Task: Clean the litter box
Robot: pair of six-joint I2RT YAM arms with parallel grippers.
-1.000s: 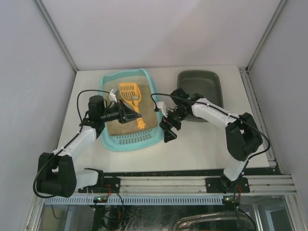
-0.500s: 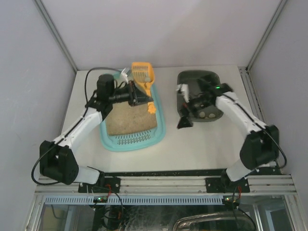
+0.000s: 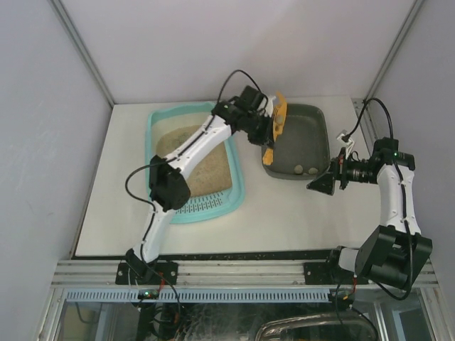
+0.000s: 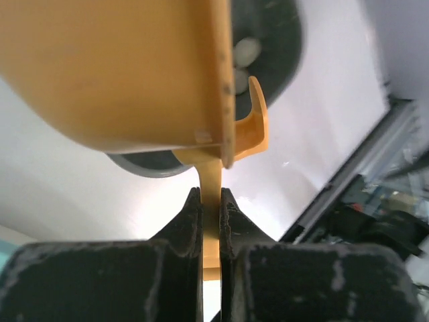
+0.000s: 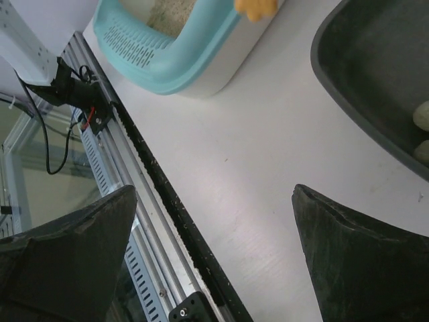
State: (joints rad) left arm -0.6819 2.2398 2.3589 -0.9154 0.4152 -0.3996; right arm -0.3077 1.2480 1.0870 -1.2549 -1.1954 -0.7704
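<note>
Your light-teal rectangular plastic litter box (image 3: 202, 204): left of the dark grey plastic tray (image 3: 307, 135), long axis near-far, grate end at the near side. Left gripper (image 3: 266, 133) clamps the orange plastic scoop (image 3: 279, 117) over that tray; right gripper (image 3: 318, 186) spread, beside it.

The left arm (image 3: 195, 144) and right arm (image 3: 395, 195) are white-shelled with black joints, looping black cables (image 3: 225, 82), and matte black jaws.

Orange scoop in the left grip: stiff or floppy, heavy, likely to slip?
Probably stiff: the orange scoop shows no bend, held by its handle alone. Likely light, thin moulded plastic. Might pivot: the left fingers pinch only the narrow handle.
</note>
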